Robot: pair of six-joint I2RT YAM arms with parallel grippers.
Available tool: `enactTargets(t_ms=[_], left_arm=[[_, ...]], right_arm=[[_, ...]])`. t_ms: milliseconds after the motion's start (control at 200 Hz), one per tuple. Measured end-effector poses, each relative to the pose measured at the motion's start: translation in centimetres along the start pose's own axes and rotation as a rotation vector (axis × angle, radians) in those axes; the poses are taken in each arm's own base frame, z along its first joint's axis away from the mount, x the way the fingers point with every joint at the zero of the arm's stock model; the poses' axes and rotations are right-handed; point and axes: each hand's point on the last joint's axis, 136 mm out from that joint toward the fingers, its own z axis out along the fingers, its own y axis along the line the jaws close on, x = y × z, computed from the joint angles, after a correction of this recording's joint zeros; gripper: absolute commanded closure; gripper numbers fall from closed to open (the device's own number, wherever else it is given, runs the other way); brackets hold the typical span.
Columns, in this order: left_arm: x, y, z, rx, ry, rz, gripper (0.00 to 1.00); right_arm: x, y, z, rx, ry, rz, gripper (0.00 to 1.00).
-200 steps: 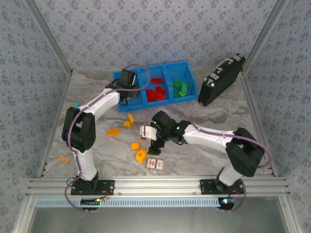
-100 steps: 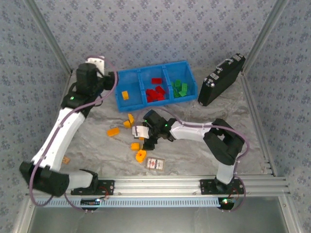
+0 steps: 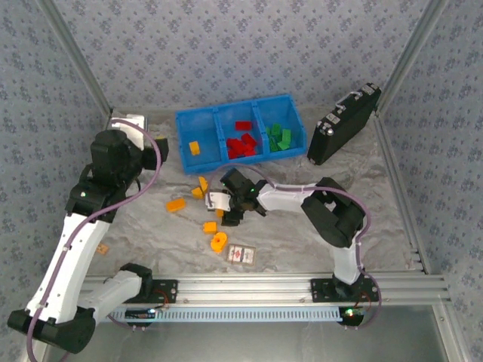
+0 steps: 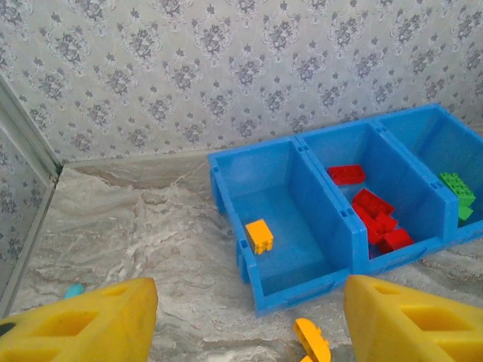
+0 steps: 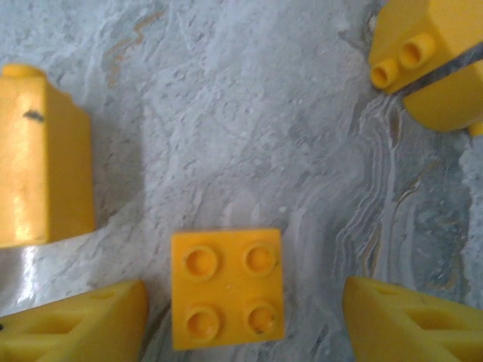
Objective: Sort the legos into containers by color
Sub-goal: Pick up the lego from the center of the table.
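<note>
Right wrist view: the right gripper (image 5: 243,305) hangs spread above the tabletop (image 5: 249,113). Its yellow wedge-shaped fingers (image 5: 75,324) stand either side of a square four-stud yellow brick (image 5: 226,290), with a strip of bare surface showing on each side. A taller, smooth-faced yellow block (image 5: 45,151) lies to the upper left of the brick. A yellow piece with two side studs (image 5: 430,68) lies to its upper right. The tabletop is a grey-white marbled sheet, creased in ridges.

The top external view sets this gripper in front of the blue tray (image 3: 234,109), on the side nearer the arm bases, among loose yellow-orange legos. A round yellow piece (image 3: 219,241) lies farther from the tray, and just beyond it a flat card box (image 3: 241,254) with a red pattern. A black case (image 3: 343,124) leans just right of the tray.

In the left wrist view, the left gripper (image 4: 250,290) is also spread, with nothing between its fingers. It looks into the tray from the tray's front left. The glossy plastic tray has three oblong compartments. The left one holds a single yellow-orange brick (image 4: 259,235), the middle one holds red bricks (image 4: 375,219), and the right one holds green bricks (image 4: 456,188). Another yellow piece (image 4: 312,341) lies just in front of the tray's front wall.
</note>
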Motion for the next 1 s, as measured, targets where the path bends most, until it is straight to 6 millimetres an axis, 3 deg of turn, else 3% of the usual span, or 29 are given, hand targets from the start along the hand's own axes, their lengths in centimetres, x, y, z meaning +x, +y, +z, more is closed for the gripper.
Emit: enactTargets(t_ms=[235,440,755,860,1000], left_arm=[[0.4,0.0,0.0,0.003,0.018,0.001,0.34],[1.4,0.0,0.0,0.007,0.057,0.026,0.33],[2.6,0.1,0.0,0.005,0.1,0.055,0.33],[4.6,0.2,0.3,0.0,0.153,0.059,0.33],[9.7,0.7,0.5,-0.013,0.268,0.034,0.33]], right_arm=[[-1.4,-1.4,0.3,0.021,-0.015,0.018,0.46],[-0.5,-1.1,1.4,-0.019,0.023,0.048,0.6],[-0.6,-1.3,1.2,-0.033,0.038,0.068,0.78],[-0.4,-1.5,1.1,-0.034,0.044,0.073,0.82],[-0.7,-3.0,0.4,-0.015,0.04,0.09,0.84]])
